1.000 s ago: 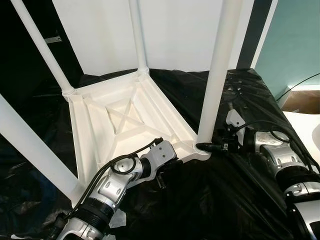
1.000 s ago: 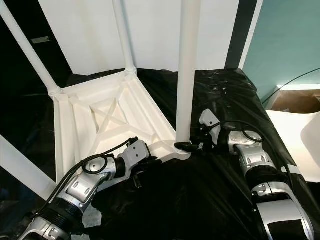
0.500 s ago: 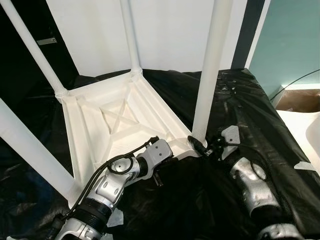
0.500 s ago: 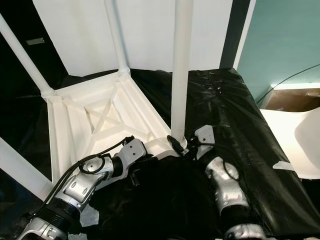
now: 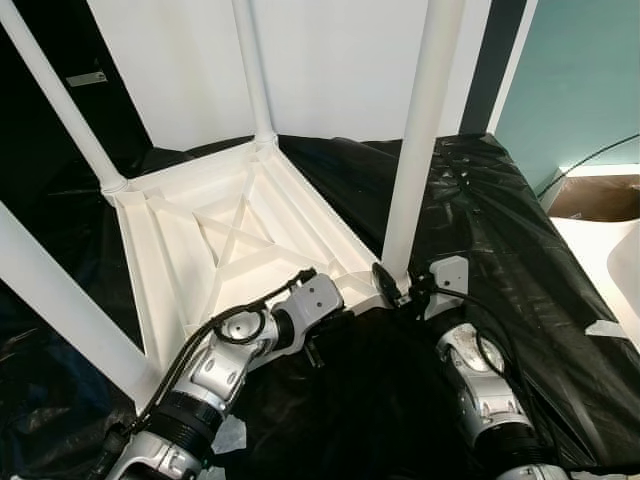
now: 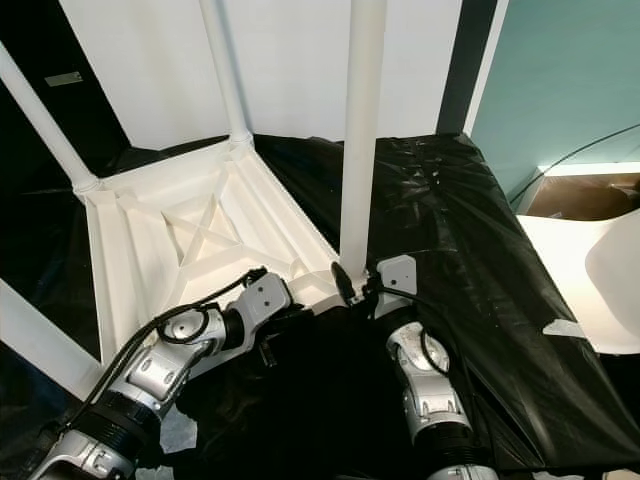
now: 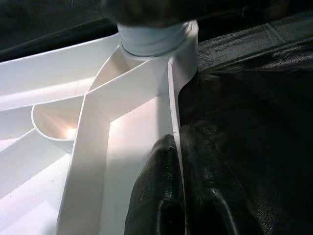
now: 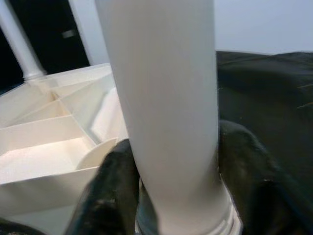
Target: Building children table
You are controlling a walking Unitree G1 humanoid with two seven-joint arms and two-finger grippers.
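A white children's table (image 5: 230,230) lies upside down on a black plastic sheet (image 5: 500,220), with its legs pointing up. My right gripper (image 5: 397,285) is shut on the base of the near right leg (image 5: 415,150), just above its socket. In the right wrist view the fingers (image 8: 107,191) stand on either side of that leg (image 8: 166,98). My left gripper (image 7: 177,142) is shut on the table's thin rim (image 7: 172,98) a little short of the same corner. One finger is inside the rim and one outside. The left wrist (image 5: 310,300) lies low beside the table.
Three other legs stand at the far left (image 5: 60,100), the far middle (image 5: 252,70) and the near left (image 5: 60,300). A white panel (image 5: 340,60) rises behind. To the right are a teal wall, a cardboard box (image 5: 600,195) and a white piece (image 5: 625,270).
My right forearm has swung from the leg's right side round to its near side, with the gripper staying at the leg's base. The left gripper stays on the rim. The camera has shifted slightly.
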